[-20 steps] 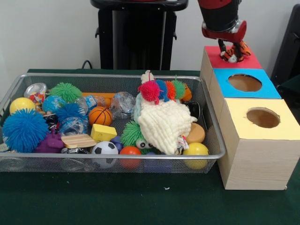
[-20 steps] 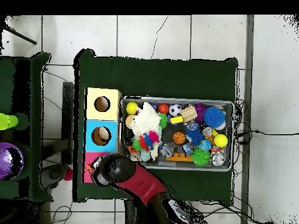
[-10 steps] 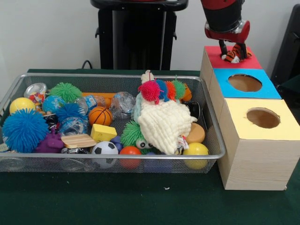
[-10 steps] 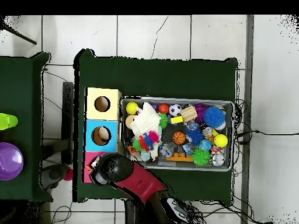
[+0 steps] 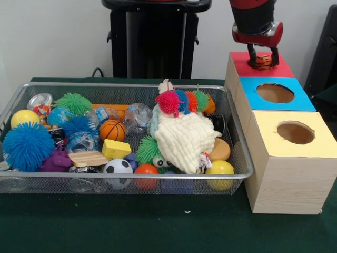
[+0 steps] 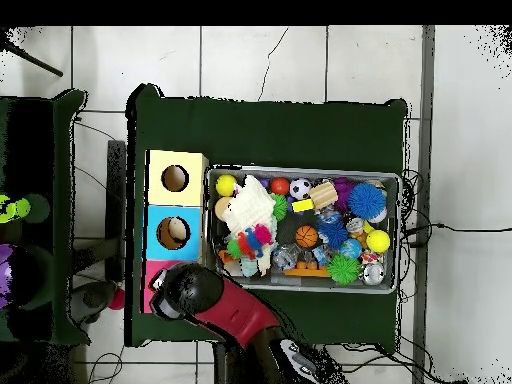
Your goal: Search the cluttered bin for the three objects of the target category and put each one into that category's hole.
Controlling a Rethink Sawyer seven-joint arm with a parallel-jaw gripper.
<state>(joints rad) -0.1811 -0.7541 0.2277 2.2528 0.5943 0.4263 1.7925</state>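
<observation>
nowhere any legible writing. front view: gripper [image 5: 263,55] over the red box [image 5: 240,64], fingers parted, an orange striped toy [image 5: 263,62] between them, sunk at the red top, contact unclear. overhead: arm [image 6: 215,305] hides that spot; wire bin [image 6: 392,178] lies right of the boxes.

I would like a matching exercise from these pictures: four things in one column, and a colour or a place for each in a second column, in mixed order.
Things:
1. basketball
2. soccer ball
3. nearest box
4. hand

Colours and places:
A. yellow top
B. over the red box
C. black and white
D. orange

Pairs: 1-D, 2-C, 3-A, 4-B
</observation>
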